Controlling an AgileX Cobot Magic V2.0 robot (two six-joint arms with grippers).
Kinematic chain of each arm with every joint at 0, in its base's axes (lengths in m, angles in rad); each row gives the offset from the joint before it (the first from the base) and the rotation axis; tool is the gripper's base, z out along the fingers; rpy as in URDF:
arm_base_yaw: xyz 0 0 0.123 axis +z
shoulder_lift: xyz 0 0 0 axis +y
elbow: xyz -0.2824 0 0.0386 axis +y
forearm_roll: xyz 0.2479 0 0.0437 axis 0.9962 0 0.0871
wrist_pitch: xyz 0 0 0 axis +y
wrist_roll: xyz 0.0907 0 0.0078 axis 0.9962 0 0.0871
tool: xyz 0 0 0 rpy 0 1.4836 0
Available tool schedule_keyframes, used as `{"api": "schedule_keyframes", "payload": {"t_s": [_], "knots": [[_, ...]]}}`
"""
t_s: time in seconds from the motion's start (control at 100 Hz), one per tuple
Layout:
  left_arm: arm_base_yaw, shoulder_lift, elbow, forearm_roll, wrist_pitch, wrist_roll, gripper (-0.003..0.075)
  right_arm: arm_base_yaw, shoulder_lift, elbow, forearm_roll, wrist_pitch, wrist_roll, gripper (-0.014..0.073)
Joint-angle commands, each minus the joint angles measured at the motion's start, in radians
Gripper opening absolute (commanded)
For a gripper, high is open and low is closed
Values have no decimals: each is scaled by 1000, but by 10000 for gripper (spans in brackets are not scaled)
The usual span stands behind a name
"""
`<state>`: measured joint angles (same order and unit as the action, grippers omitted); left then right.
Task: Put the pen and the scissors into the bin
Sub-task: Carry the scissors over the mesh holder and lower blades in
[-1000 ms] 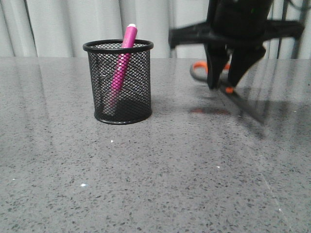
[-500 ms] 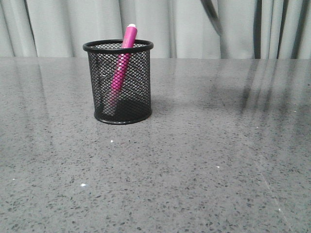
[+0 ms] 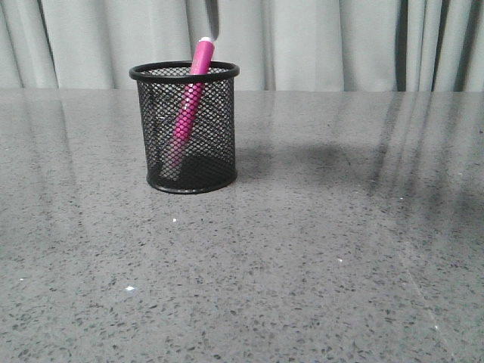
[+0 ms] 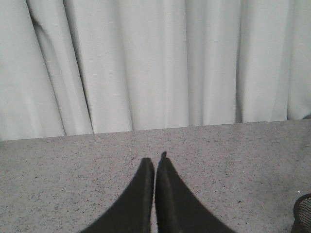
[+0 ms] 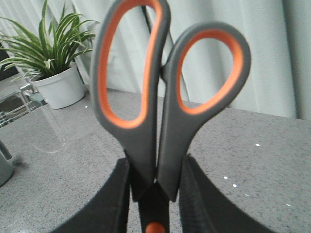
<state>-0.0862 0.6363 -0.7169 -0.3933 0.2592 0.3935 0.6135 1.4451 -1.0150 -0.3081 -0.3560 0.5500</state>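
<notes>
The bin point(image 3: 184, 128), a black wire-mesh cup, stands on the grey table left of centre. The pink pen point(image 3: 190, 98) leans inside it, its whitish end poking above the rim. My right gripper point(image 5: 156, 164) is shut on the scissors point(image 5: 167, 111) just below their orange-lined handles, with the orange pivot dot between the fingers. In the front view only a thin dark blurred tip of the scissors point(image 3: 214, 19) hangs above the bin's rim; both grippers are outside that view. My left gripper point(image 4: 155, 159) is shut with nothing in it, high over the table, and the bin's rim point(image 4: 303, 213) shows beside it.
A potted plant point(image 5: 58, 73) in a white pot, a clear container point(image 5: 46, 128) and a grey object point(image 5: 4, 165) stand on a counter in the right wrist view. A pale curtain point(image 3: 302, 45) hangs behind the table's far edge.
My right gripper lifted the scissors off the table at the right, rose out of the front view and carried them left; the dark tip now hangs over the bin.
</notes>
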Motion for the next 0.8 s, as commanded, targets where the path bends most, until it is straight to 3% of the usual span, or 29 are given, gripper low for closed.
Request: {"api": "schedule_keyframes", "payload": {"t_s": [0.0, 0.15, 0.32, 0.58, 0.79], "knots": [[2, -2, -30, -11, -76, -10, -22, -3, 2, -27, -28, -160, -3, -75], [2, -2, -30, -11, -68, -8, -22, -3, 36, -27, -39, -211, -5, -75], [2, -2, -30, -9, -65, -8, -22, -3, 42, -3, -39, -234, -95, -75], [2, -2, -30, -7, -65, -8, -22, -42, 82, 115, -19, -486, -95, -75], [2, -2, -30, -7, -65, -8, -22, -49, 128, 120, -17, -536, -95, -75]]}}
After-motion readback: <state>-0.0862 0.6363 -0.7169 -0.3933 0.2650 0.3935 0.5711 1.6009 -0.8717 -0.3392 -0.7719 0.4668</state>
